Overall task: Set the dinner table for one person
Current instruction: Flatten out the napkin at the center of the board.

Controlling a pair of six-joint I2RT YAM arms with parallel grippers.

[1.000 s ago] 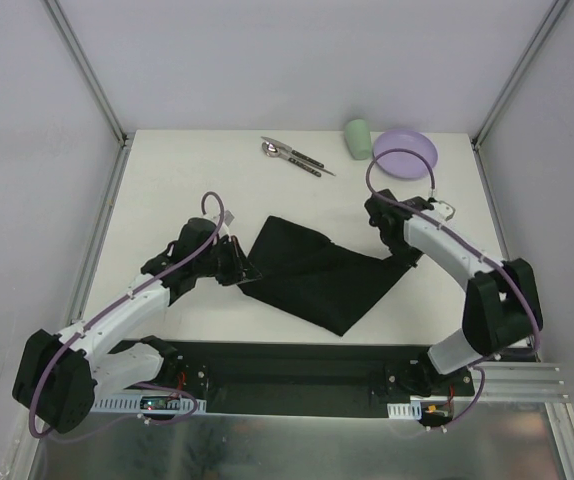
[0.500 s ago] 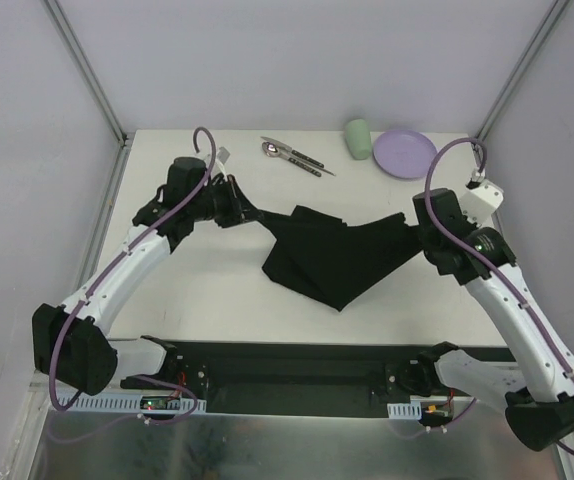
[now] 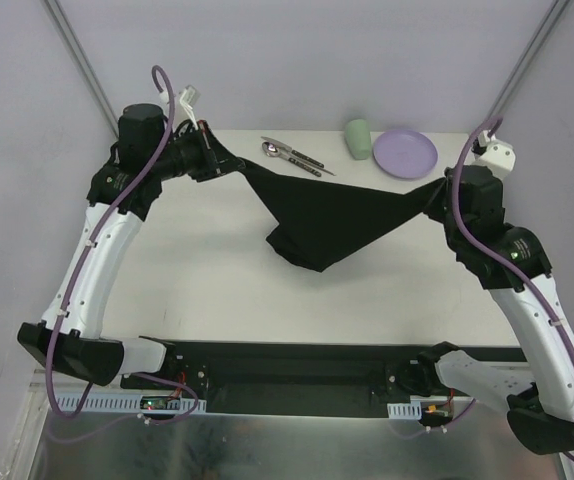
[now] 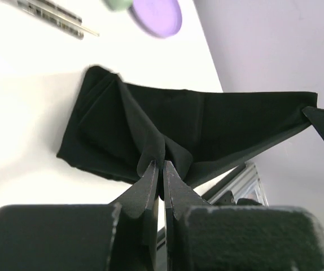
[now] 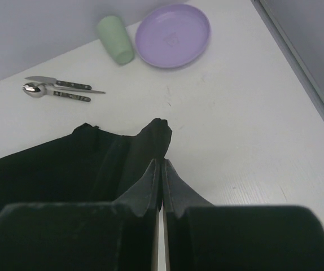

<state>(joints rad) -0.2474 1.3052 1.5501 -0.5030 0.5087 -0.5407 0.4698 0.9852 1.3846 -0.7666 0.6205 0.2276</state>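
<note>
A black cloth mat [image 3: 332, 215] hangs stretched above the white dinner table [image 3: 197, 290], sagging in the middle with its lowest fold near the tabletop. My left gripper [image 3: 229, 163] is raised at the back left, shut on one corner of the cloth. The left wrist view shows its fingertips [image 4: 152, 172] pinching the fabric [image 4: 207, 124]. At the right, my right gripper [image 3: 437, 192] is shut on the opposite corner. Its closed gripper [image 5: 161, 162] bites into the cloth [image 5: 55, 169].
At the table's far edge lie a purple plate [image 3: 405, 152], a pale green cup [image 3: 358, 138] standing up, and a spoon and knife [image 3: 292, 155]. Grey frame rails [image 3: 92, 70] rise at the back corners. A black base plate [image 3: 297, 375] lines the near edge.
Both arms have risen and swung outward and back. The cloth has come up off the table and been pulled taut between them.
</note>
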